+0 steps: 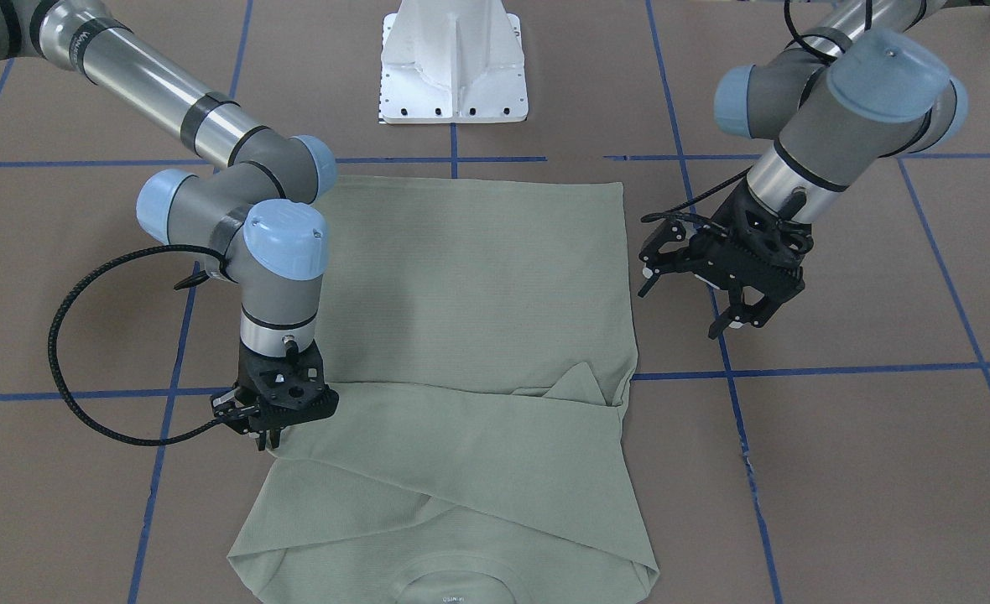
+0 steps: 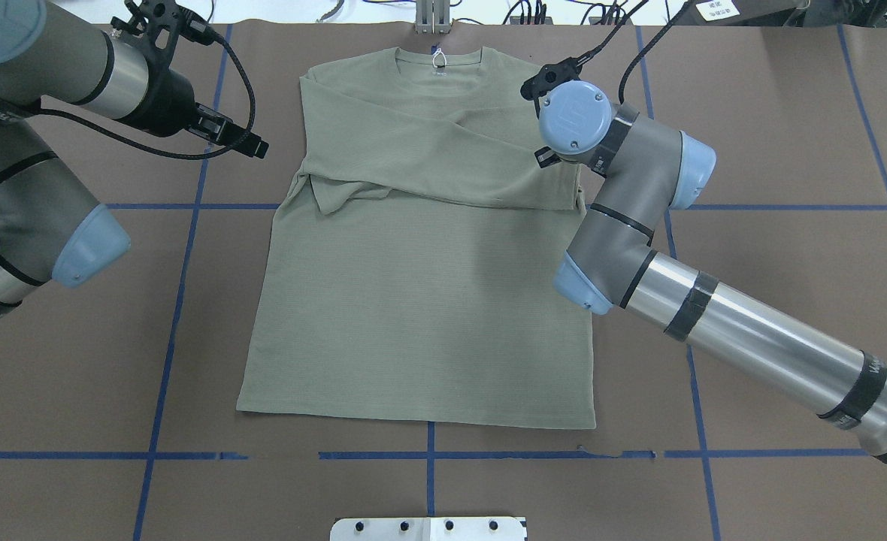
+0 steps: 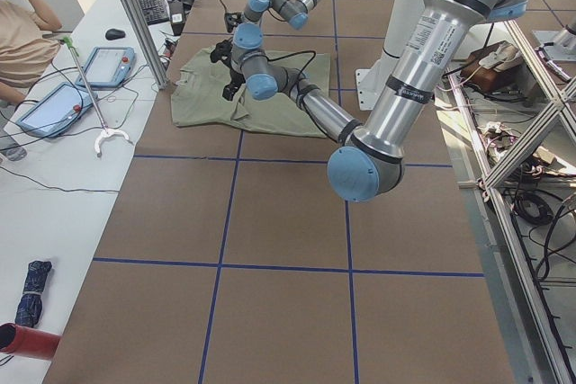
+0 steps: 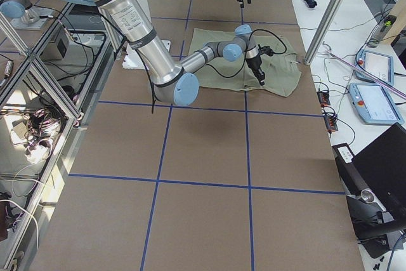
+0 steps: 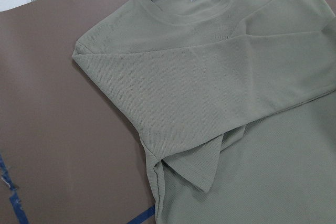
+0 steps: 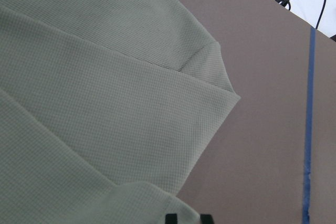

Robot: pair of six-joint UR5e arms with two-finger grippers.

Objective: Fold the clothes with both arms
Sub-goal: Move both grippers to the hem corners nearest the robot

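The pale sage-green shirt (image 2: 413, 300) lies flat on the brown table, collar with white tag (image 2: 437, 56) at the far edge. Both sleeves are folded across the chest, and the upper one ends at the shirt's right side. My right gripper (image 1: 267, 440) is down at that sleeve's cuff (image 1: 302, 419), its fingers close together on the cloth edge (image 6: 181, 203). In the overhead view its own wrist hides it. My left gripper (image 1: 684, 312) hangs open and empty above bare table, apart from the shirt's left edge. The left wrist view shows the folded sleeves (image 5: 210, 93).
The white pedestal (image 1: 453, 67) stands at the robot's side of the table, just behind the shirt's hem. Blue tape lines (image 2: 180, 300) cross the brown surface. A person (image 3: 22, 33) sits at a side bench with tablets (image 3: 108, 65).
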